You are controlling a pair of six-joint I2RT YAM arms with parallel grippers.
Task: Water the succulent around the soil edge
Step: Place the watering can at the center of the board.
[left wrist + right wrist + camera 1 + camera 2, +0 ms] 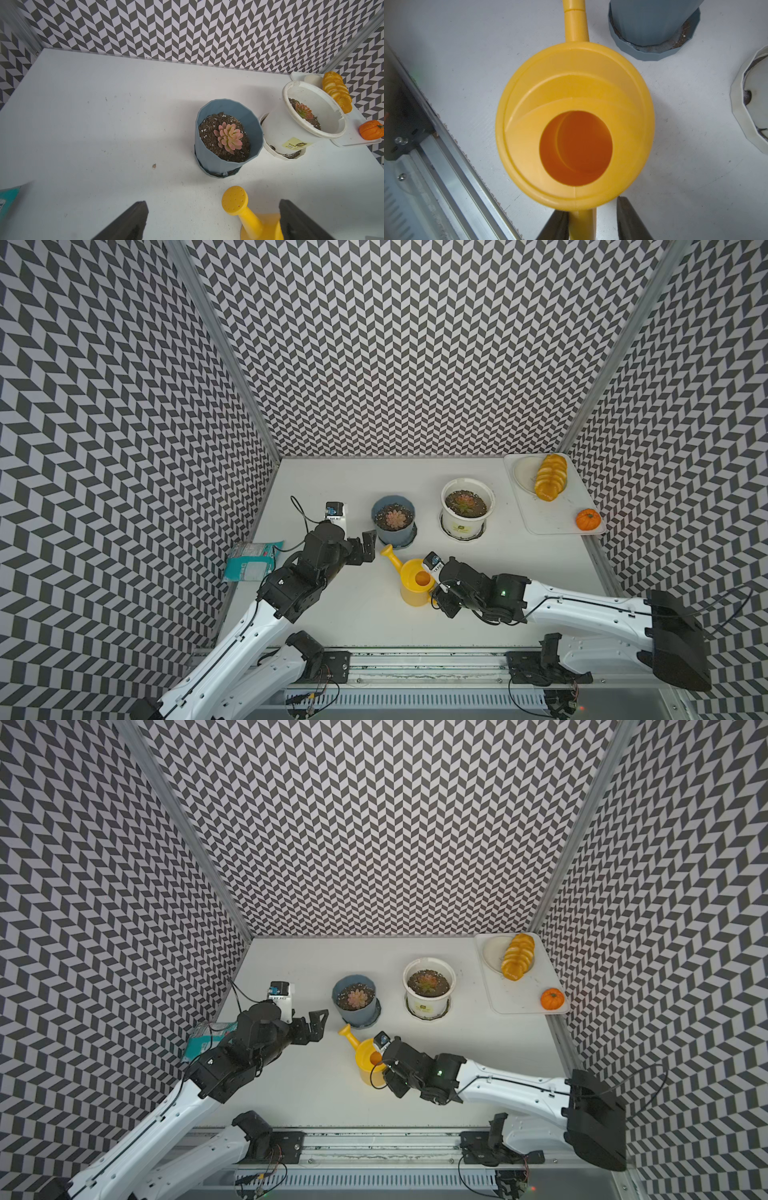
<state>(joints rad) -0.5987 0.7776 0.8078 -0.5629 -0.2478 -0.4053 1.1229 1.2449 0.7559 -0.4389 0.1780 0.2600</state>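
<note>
Watering can (pixel 415 583) spout (upright) faces succulent (pixel 393 519).

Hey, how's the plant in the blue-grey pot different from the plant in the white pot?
The succulent is a pale pink rosette; the white pot's plant is darker, red and green. The succulent's blue-grey pot looks smaller than the white pot. The blue-grey pot stands nearest the yellow watering can; the white pot stands nearer the tray. Both sit upright in dark speckled soil, each on a saucer.
</note>
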